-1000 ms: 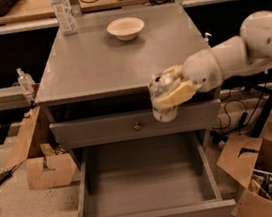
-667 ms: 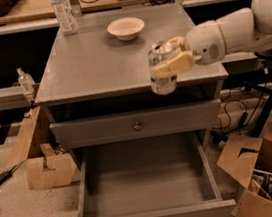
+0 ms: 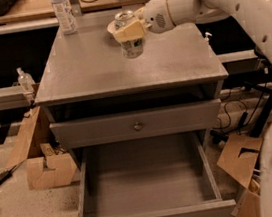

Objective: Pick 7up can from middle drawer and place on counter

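Observation:
The 7up can (image 3: 131, 44) is a small silvery can with pale sides, held in my gripper (image 3: 130, 30) over the back middle of the grey counter (image 3: 95, 71). The gripper's tan fingers (image 3: 132, 30) are shut around the can's upper part, and the white arm reaches in from the right. I cannot tell whether the can's base touches the counter or hangs just above it. The middle drawer (image 3: 146, 184) stands pulled open below, its flat grey floor bare.
A clear plastic bottle (image 3: 64, 12) stands at the counter's back left corner. A white bowl (image 3: 112, 28) is mostly hidden behind the can and gripper. The shut upper drawer (image 3: 137, 125) has a round knob. Cardboard boxes (image 3: 46, 168) lie on the floor left and right.
My gripper has lifted the can from in front of the cabinet's right edge up and back over the counter. The camera view has not moved.

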You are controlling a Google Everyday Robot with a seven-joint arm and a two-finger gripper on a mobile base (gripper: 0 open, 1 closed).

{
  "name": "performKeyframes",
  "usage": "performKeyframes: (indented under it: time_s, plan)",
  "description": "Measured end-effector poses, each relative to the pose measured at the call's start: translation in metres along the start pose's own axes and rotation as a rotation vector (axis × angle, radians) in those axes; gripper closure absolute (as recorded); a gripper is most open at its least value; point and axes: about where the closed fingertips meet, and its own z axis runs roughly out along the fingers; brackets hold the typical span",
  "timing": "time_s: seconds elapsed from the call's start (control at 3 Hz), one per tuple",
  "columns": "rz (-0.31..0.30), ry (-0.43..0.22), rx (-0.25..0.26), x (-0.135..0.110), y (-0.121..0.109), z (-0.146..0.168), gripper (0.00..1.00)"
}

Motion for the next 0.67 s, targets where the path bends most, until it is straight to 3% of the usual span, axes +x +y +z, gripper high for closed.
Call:
performKeyframes:
  time_s: [0.33,0.67]
  plan:
    - [-0.013,0.017,0.031,0.005,-0.024,0.032,1.00]
    - [0.007,0.038,0.093,0.049,-0.054,0.023,1.00]
